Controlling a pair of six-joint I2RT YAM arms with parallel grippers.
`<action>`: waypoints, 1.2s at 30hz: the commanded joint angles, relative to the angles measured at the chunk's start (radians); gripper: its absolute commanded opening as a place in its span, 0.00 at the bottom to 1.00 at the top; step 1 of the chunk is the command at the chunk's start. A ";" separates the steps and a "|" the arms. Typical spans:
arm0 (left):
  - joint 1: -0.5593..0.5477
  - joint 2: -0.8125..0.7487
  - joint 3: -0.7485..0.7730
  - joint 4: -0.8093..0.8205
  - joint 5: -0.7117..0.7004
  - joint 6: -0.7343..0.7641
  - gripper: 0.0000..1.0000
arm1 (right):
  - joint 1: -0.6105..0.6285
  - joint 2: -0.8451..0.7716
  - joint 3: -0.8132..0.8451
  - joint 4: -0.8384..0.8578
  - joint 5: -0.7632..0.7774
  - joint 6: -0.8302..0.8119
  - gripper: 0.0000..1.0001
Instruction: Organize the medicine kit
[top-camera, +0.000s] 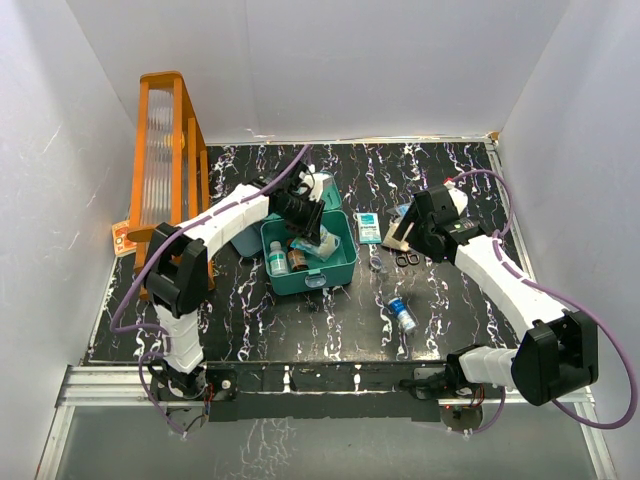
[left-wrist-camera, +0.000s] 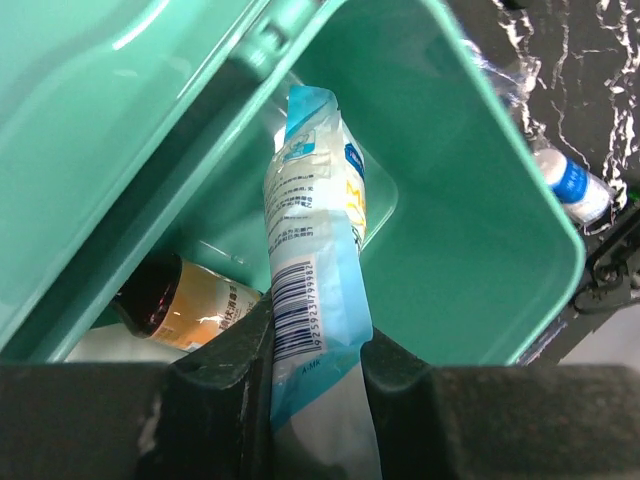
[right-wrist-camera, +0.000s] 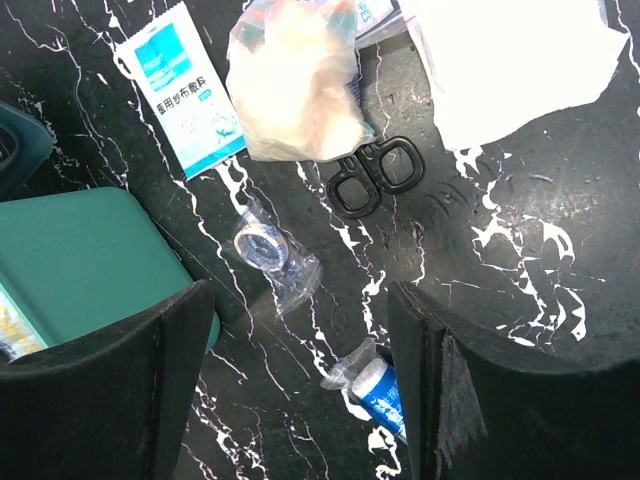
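mid-table, a little left of centre on the black marbled table (top-camera: 250, 310): the medicine kit (top-camera: 335, 272), teal-green, lid swung open, small latch on the near wall. over its far edge, the left gripper (top-camera: 312, 222), fingers (left-wrist-camera: 220, 400) clamped tight on a blue-and-white packet (left-wrist-camera: 315, 230) with a barcode near the held end. far end of the packet down inside the kit, leaning toward the right wall. also inside, toward the left: a brown bottle (left-wrist-camera: 185, 305) with a pale label and, just beside it in the top view, a white bottle (top-camera: 277, 262).

right of the kit and apart from it, the right gripper (right-wrist-camera: 300, 320), hovering above the table, fingers (right-wrist-camera: 120, 390) spread wide with nothing between them. loose on the table beneath and around it:
- a blue-and-white sachet (right-wrist-camera: 185, 85), just right of the kit
- a clear bag of pale wadding (right-wrist-camera: 295, 80), just beside the sachet
- black-handled scissors (right-wrist-camera: 375, 175), blades hidden under that bag
- a clear-wrapped roll (right-wrist-camera: 270, 250), nearer than the sachet
- a small blue-labelled bottle (right-wrist-camera: 380, 395), on its side, nearest of the lot
- a white sheet (right-wrist-camera: 520, 60), right of the scissors

at the far left, against the wall: a tall orange rack (top-camera: 165, 160), apart from the kit.
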 joint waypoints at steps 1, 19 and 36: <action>-0.006 -0.088 -0.079 0.144 -0.054 -0.144 0.20 | -0.003 -0.014 0.044 0.008 0.044 -0.016 0.68; -0.086 -0.060 0.018 -0.065 -0.121 0.085 0.22 | -0.003 -0.002 0.048 -0.015 0.050 -0.048 0.67; -0.113 0.006 0.089 -0.186 0.019 0.204 0.28 | -0.003 -0.026 0.039 -0.024 0.055 -0.060 0.67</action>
